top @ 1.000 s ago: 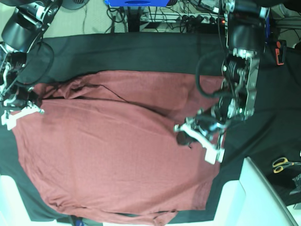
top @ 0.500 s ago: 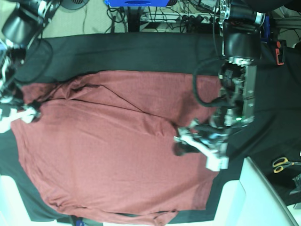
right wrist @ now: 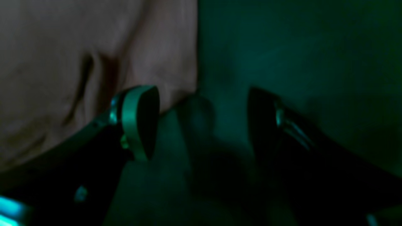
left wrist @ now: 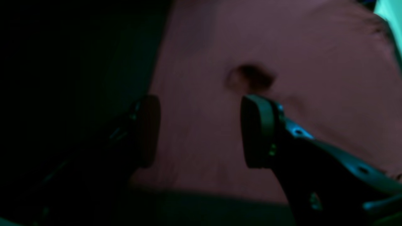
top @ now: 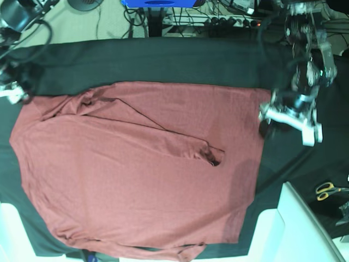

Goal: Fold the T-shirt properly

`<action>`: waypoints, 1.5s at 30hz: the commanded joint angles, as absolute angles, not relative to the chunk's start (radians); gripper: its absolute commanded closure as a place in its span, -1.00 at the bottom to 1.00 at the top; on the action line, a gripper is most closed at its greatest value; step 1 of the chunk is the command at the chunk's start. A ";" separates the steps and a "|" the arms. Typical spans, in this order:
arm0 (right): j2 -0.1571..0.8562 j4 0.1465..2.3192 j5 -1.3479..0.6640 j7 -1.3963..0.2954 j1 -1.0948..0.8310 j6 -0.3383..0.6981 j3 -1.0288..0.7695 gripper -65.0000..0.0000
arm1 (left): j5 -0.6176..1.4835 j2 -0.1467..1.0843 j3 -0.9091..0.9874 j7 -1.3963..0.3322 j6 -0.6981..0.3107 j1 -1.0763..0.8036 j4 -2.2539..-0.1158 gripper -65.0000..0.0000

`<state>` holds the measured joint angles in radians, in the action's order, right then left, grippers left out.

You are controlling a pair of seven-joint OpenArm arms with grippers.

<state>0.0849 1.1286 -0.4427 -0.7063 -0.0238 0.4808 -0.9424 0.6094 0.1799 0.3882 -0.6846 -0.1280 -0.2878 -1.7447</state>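
Note:
The maroon T-shirt (top: 125, 174) lies spread on the black table cloth (top: 163, 60), with one long sleeve laid across its body and the cuff (top: 214, 155) near the middle. My left gripper (top: 287, 123) is open and empty just off the shirt's right edge. In the left wrist view it (left wrist: 202, 131) hangs over red cloth (left wrist: 314, 62), the cuff's dark opening (left wrist: 251, 78) just ahead. My right gripper (top: 13, 94) is open and empty at the shirt's upper left corner. In the right wrist view it (right wrist: 204, 122) is over black cloth, beside the shirt's edge (right wrist: 78, 62).
Yellow-handled scissors (top: 327, 190) lie on the black cloth at the right. A white surface (top: 305, 229) juts in at the bottom right, another at the bottom left (top: 8, 229). Cables and a blue object (top: 158, 3) sit beyond the far edge.
My left gripper let go of the sleeve cuff in the shirt's middle and moved up and right past the shirt's edge. My right gripper moved up and left, off the shirt's corner.

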 commanded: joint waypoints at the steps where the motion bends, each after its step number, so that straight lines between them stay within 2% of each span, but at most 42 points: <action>1: 0.105 1.119 -0.440 -0.707 -0.007 0.481 -0.941 -0.28 | 0.627 0.185 0.390 -0.667 -0.137 -0.312 -1.762 -0.19; 8: 0.110 1.020 -0.441 -0.708 0.027 0.549 -0.941 -0.28 | 0.627 0.182 0.392 -0.665 -0.157 -0.424 -1.761 -0.19; 14: 0.116 0.989 -0.441 -0.714 0.045 0.550 -0.940 -0.28 | 0.627 0.180 0.394 -0.662 -0.343 -0.452 -1.681 -0.19; 24: 0.114 0.990 -0.443 -0.720 0.045 0.552 -0.857 -0.26 | 0.627 0.177 0.395 -0.661 -0.354 -0.452 -1.632 -0.19; 26: 0.114 0.990 -0.443 -0.719 0.045 0.552 -0.858 -0.08 | 0.627 0.176 0.417 -0.661 -0.354 -0.452 -1.632 -0.19; 31: 0.116 0.990 -0.443 -0.719 0.045 0.552 -0.862 0.52 | 0.627 0.110 0.572 -0.665 -0.357 -0.447 -1.606 -0.19; 35: 0.116 0.990 -0.443 -0.720 0.045 0.552 -0.857 1.00 | 0.627 0.108 0.607 -0.665 -0.357 -0.447 -1.573 -0.23; 37: 0.116 0.990 -0.441 -0.720 0.045 0.550 -0.855 0.98 | 0.628 0.108 0.607 -0.665 -0.358 -0.446 -1.552 -0.26; 39: 0.116 0.990 -0.441 -0.720 0.045 0.550 -0.855 0.98 | 0.628 0.107 0.605 -0.665 -0.361 -0.444 -1.531 -0.52; 41: 0.116 0.990 -0.441 -0.720 0.045 0.550 -0.855 0.98 | 0.628 0.104 0.607 -0.665 -0.404 -0.443 -1.511 -0.92; 42: 0.116 0.990 -0.441 -0.720 0.045 0.550 -0.855 0.98 | 0.628 0.102 0.607 -0.665 -0.430 -0.443 -1.501 -1.00; 45: 0.116 0.990 -0.441 -0.720 0.042 0.550 -0.855 0.98 | 0.628 0.102 0.610 -0.664 -0.490 -0.437 -1.478 -1.00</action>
